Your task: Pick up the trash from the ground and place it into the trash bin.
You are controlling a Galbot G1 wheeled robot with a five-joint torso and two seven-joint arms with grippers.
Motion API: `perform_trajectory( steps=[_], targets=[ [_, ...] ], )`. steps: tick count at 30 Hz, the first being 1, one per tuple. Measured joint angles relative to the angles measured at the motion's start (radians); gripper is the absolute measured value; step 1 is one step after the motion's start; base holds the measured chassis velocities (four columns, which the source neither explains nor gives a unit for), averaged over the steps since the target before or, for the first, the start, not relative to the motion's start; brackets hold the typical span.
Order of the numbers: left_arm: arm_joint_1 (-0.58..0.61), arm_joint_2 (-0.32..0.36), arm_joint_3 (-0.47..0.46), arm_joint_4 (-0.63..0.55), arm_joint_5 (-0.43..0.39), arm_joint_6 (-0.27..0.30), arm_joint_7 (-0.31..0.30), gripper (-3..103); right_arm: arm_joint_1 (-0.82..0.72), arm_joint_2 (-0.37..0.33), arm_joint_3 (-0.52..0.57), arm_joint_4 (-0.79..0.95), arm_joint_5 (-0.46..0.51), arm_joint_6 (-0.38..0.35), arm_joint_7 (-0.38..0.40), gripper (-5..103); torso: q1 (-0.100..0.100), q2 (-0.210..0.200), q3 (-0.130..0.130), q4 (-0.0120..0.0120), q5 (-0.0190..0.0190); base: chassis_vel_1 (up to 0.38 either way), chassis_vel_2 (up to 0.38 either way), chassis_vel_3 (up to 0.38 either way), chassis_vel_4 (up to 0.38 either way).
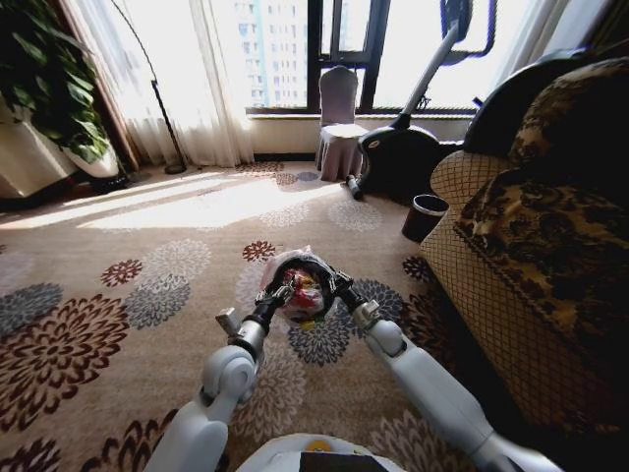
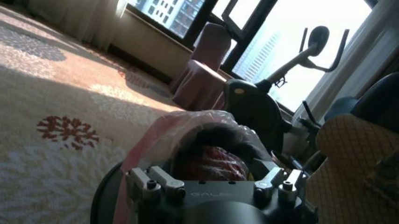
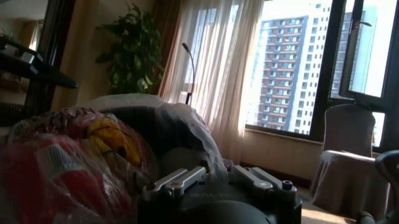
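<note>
Trash bin [image 1: 300,285] sits on the carpet [image 1: 147,256], left gripper [image 1: 276,295] opening and right gripper [image 1: 337,286] clamped tight on its bagged rim.

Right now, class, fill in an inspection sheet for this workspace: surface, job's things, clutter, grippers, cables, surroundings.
Surface: patterned floral carpet, sunlit toward the window.
Job's things: lined trash bin between both grippers, red and yellow trash inside.
Clutter: nothing seen loose on the carpet.
Grippers: left gripper and right gripper at opposite sides of the bin's rim; the left jaws are opening, the right jaws are closed.
Cables: floor lamp's thin stem by the curtain; no loose cable seen.
Surroundings: sofa, bare dark pot, exercise bike, covered chair, plant.
</note>
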Motion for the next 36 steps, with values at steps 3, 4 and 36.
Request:
perform_trajectory(
  steps=[3, 4, 36],
  targets=[
    [0.007, 0.000, 0.004, 0.002, 0.016, -0.009, 0.019, 92, 0.002, -0.004, 0.000, 0.004, 0.010, -0.013, 0.000, 0, 0.000, 0.000, 0.000, 0.0001, 0.0000, 0.000, 0.000, 0.000, 0.000],
    [0.012, 0.001, 0.005, 0.002, 0.023, -0.013, 0.035, 97, 0.002, -0.007, 0.000, 0.007, 0.014, -0.021, 0.000, 0, 0.000, 0.000, 0.000, 0.0001, -0.0001, 0.000, 0.000, 0.000, 0.000],
    [0.159, -0.005, -0.447, 0.107, 0.323, -0.517, 0.129, 100, -0.424, -0.184, 0.359, 0.414, 0.125, -0.189, 0.001, 0, 0.000, 0.000, 0.000, -0.0001, 0.0001, 0.000, 0.000, 0.000, 0.000]
  ],
)
